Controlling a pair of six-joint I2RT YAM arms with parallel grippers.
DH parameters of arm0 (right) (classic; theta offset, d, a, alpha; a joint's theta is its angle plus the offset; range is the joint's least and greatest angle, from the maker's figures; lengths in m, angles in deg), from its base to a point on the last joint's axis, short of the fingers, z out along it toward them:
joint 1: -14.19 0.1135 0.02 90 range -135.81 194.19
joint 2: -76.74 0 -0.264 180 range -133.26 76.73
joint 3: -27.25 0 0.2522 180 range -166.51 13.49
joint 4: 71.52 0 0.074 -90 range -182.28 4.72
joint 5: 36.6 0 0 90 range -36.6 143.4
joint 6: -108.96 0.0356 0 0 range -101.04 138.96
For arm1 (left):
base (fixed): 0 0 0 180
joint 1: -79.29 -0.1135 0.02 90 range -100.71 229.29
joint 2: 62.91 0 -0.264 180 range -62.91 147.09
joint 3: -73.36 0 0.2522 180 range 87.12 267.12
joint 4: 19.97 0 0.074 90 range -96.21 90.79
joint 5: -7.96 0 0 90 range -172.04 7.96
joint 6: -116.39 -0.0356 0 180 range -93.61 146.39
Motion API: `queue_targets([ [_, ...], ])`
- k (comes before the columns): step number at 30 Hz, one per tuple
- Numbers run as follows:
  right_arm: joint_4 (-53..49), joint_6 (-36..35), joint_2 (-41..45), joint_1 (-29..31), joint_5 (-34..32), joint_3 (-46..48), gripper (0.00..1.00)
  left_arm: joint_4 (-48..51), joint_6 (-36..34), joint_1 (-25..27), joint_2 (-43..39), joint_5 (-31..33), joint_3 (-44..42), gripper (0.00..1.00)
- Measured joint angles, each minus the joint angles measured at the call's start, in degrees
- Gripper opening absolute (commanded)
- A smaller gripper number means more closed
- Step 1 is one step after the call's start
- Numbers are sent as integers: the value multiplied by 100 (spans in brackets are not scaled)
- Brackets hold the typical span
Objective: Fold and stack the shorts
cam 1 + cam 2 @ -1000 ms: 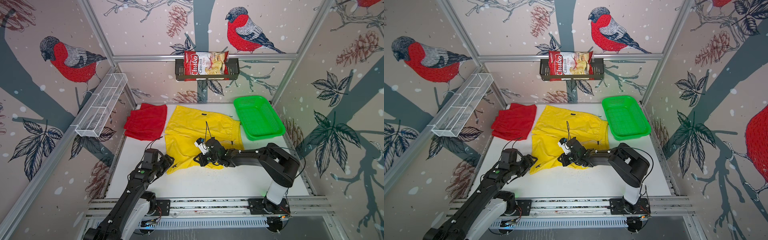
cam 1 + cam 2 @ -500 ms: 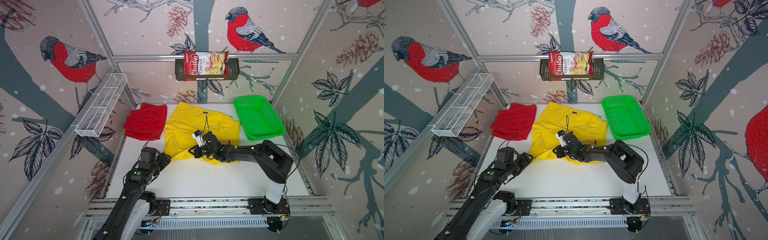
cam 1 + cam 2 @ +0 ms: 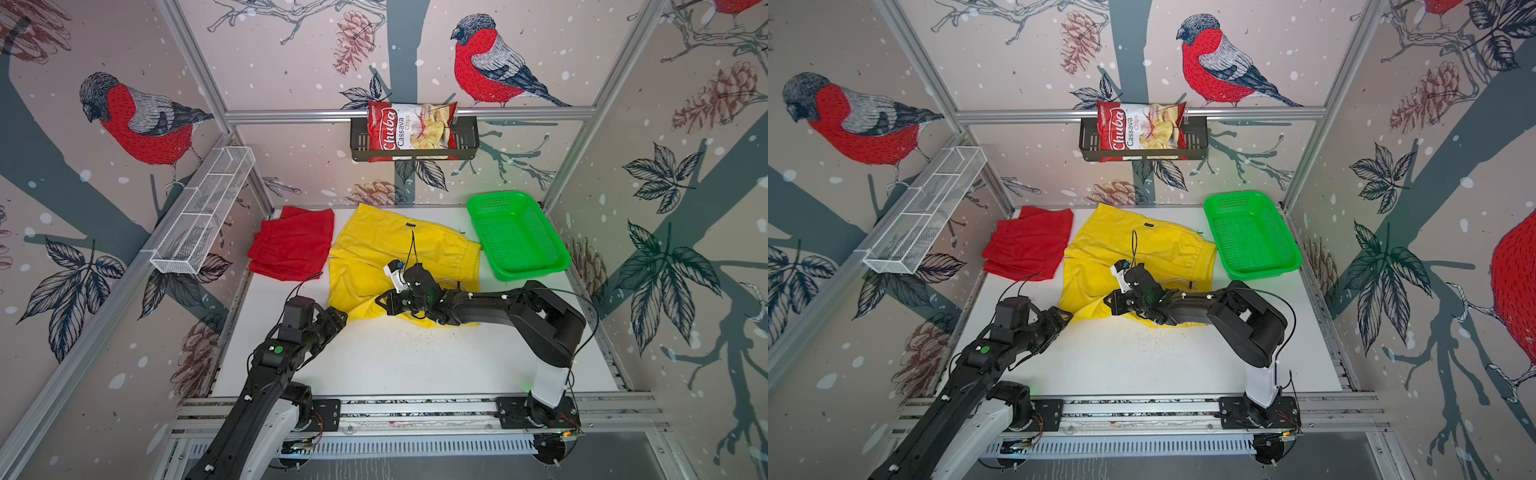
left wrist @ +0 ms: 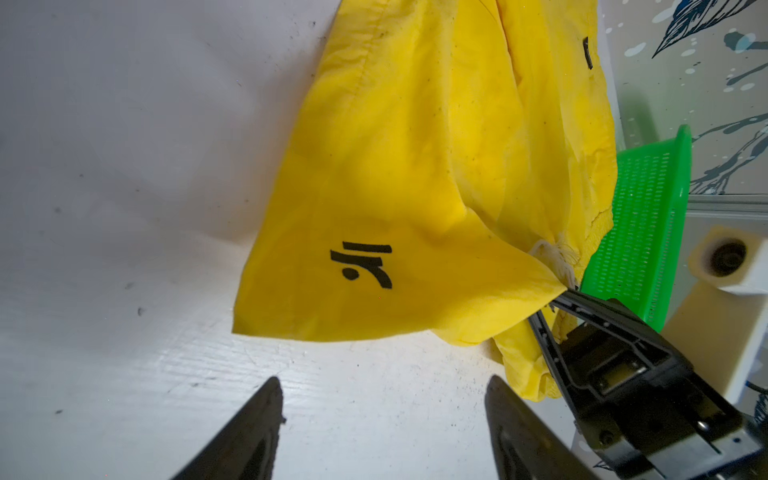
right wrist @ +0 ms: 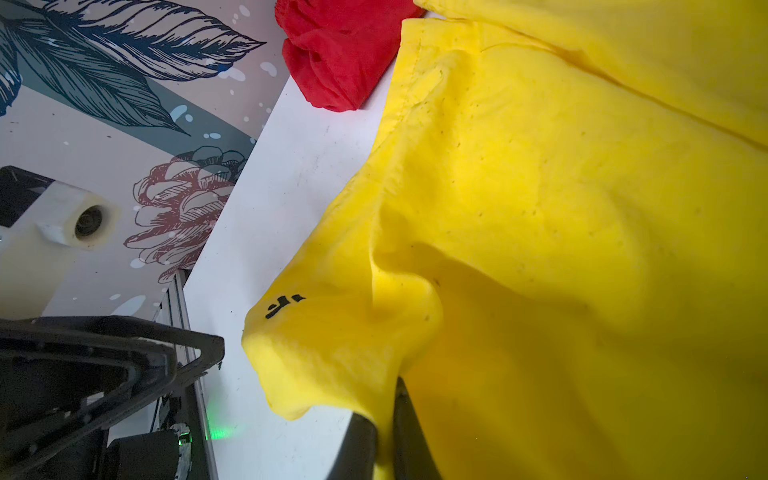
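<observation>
Right end effector (image 5: 386, 432) of mine is pinched tight on a raised fold of the yellow shorts (image 3: 399, 249), near the hem with the black logo. My left end effector (image 4: 384, 399) stands wide, holding nothing, over bare surface (image 3: 415, 365) just off that hem. The yellow shorts sprawl mid-surface toward the back edge. The red shorts (image 3: 295, 245) lie folded (roughly) at the back-left corner.

left claw (image 4: 382, 384): jaws apart | right claw (image 5: 384, 434): pinched closed
</observation>
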Motion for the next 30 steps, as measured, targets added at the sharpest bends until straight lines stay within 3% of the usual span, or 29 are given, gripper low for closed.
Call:
queue_targets([
  [14, 7, 22, 37, 52, 0, 9, 10, -612, 409, 35, 50, -289, -422, 76],
  [21, 98, 22, 302, 140, -2, 190, 10, -1626, 920, 39, 483, -155, -761, 75],
  [30, 155, 22, 439, 260, -2, 376, 11, -2094, 946, 39, 527, 345, -769, 70],
])
